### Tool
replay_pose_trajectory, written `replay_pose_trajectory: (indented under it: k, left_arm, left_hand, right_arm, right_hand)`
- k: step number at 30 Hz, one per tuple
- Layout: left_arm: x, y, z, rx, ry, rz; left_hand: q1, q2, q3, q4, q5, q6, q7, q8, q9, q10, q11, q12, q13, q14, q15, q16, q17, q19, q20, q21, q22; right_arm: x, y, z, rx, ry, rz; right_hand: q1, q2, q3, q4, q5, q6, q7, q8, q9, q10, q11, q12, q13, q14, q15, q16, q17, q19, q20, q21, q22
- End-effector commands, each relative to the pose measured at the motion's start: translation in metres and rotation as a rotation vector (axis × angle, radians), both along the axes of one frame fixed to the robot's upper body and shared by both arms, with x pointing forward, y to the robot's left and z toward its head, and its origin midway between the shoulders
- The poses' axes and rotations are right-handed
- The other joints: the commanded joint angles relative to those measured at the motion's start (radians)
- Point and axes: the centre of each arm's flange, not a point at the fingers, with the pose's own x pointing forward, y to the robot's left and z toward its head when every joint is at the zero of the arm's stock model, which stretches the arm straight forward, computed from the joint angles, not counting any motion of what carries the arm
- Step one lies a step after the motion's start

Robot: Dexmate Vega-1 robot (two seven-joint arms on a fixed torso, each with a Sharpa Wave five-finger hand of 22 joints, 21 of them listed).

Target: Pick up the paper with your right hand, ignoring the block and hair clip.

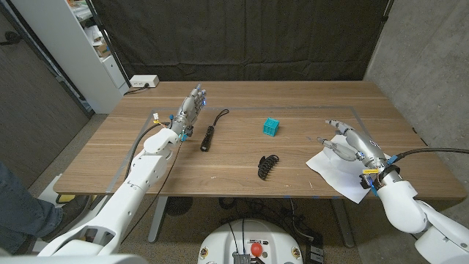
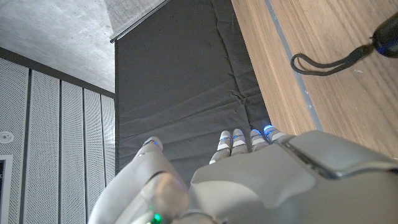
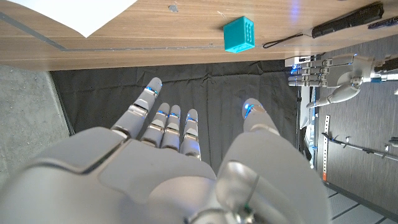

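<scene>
The white paper lies on the table's right side near the front edge; one corner of the paper shows in the right wrist view. My right hand is over the sheet's far part with its fingers spread and nothing in them; it does not touch the sheet. From the right wrist, that hand shows open. The teal block sits mid-table, and the black hair clip lies nearer the front. My left hand hovers edge-down above the table at the far left, fingers straight, holding nothing.
A black stick-shaped tool with a cord loop lies just right of my left hand. A white box sits at the table's far left corner. A grey tape line frames the work area. A person's leg shows at the left edge.
</scene>
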Motion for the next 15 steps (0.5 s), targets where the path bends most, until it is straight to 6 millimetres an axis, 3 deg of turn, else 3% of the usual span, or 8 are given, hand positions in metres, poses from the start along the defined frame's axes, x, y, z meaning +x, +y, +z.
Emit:
replay_pose_trajectory:
  k: [1,4,11,12,14,15]
  left_arm:
    - [-0.0018,-0.0009,0.0004,0.004,0.005,0.005]
    - [-0.0029,-0.0013,0.0006,0.006,0.003,0.007]
    - [-0.0042,-0.0032,-0.0012,0.003,0.005,0.005]
    - [-0.0042,-0.0032,-0.0012,0.003,0.005,0.005]
    - [-0.004,-0.0053,-0.0015,0.001,0.004,0.001]
    - [-0.0038,-0.0062,-0.0017,0.0,0.005,-0.001]
  left_hand:
    - [0.004,0.008,-0.001,-0.004,-0.002,0.005,0.005,0.003,0.005,-0.004,-0.003,-0.002,0.001,-0.003,0.001,-0.001,0.003,-0.044,0.006,-0.001,0.001]
    - [0.004,0.009,-0.001,-0.005,-0.002,0.006,0.006,0.003,0.005,-0.005,-0.003,-0.002,0.001,-0.003,0.002,-0.001,0.003,-0.044,0.008,-0.001,0.002]
    - [0.004,0.01,-0.001,-0.005,-0.003,0.01,0.007,0.004,0.005,-0.005,-0.004,-0.003,0.001,-0.003,0.002,-0.001,0.003,-0.045,0.009,-0.001,0.002]
    - [0.004,0.01,-0.002,-0.005,-0.003,0.01,0.01,0.004,0.005,-0.005,-0.003,-0.003,0.001,-0.004,0.003,-0.001,0.003,-0.046,0.009,-0.002,0.002]
    - [0.004,0.01,-0.002,-0.006,-0.003,0.01,0.011,0.004,0.005,-0.006,-0.003,-0.003,0.001,-0.004,0.002,-0.001,0.003,-0.046,0.01,-0.002,0.002]
    - [0.005,0.011,-0.002,-0.006,-0.003,0.01,0.011,0.004,0.005,-0.006,-0.002,-0.003,0.001,-0.004,0.002,-0.001,0.003,-0.046,0.01,-0.002,0.002]
  right_arm:
    - [-0.0028,-0.0004,-0.0027,-0.055,0.032,-0.029]
    - [-0.0031,-0.0005,-0.0033,-0.064,0.036,-0.033]
    - [-0.0079,-0.0003,-0.0069,-0.102,0.072,-0.059]
    - [-0.0079,-0.0003,-0.0069,-0.102,0.074,-0.06]
    - [-0.0112,-0.0006,-0.0075,-0.125,0.103,-0.077]
    - [-0.0122,-0.0006,-0.0076,-0.132,0.112,-0.083]
  right_hand:
    - [0.012,-0.008,-0.001,-0.007,0.008,-0.001,-0.011,0.002,0.002,0.009,-0.007,0.0,0.003,0.0,0.014,-0.004,0.001,-0.026,0.018,-0.018,0.003]
    - [0.011,-0.018,-0.004,-0.007,0.015,-0.002,-0.016,0.0,0.003,0.009,-0.016,0.0,0.005,-0.002,0.019,-0.005,0.002,-0.064,0.034,-0.041,0.002]
    - [0.007,-0.024,-0.006,-0.003,0.03,0.001,-0.031,-0.001,0.005,0.012,-0.021,0.0,0.008,0.007,0.028,-0.001,0.005,-0.149,0.043,-0.072,0.003]
    - [0.006,-0.026,-0.006,-0.002,0.033,0.004,-0.035,0.0,0.005,0.011,-0.02,0.0,0.009,0.007,0.027,-0.001,0.005,-0.174,0.051,-0.077,0.002]
    - [0.006,-0.027,-0.006,-0.002,0.036,0.004,-0.039,0.0,0.005,0.012,-0.028,0.0,0.009,0.01,0.03,0.0,0.005,-0.185,0.067,-0.076,0.002]
    - [0.007,-0.027,-0.006,-0.002,0.039,0.006,-0.043,0.0,0.005,0.012,-0.032,0.0,0.009,0.011,0.029,0.0,0.005,-0.192,0.088,-0.075,0.002]
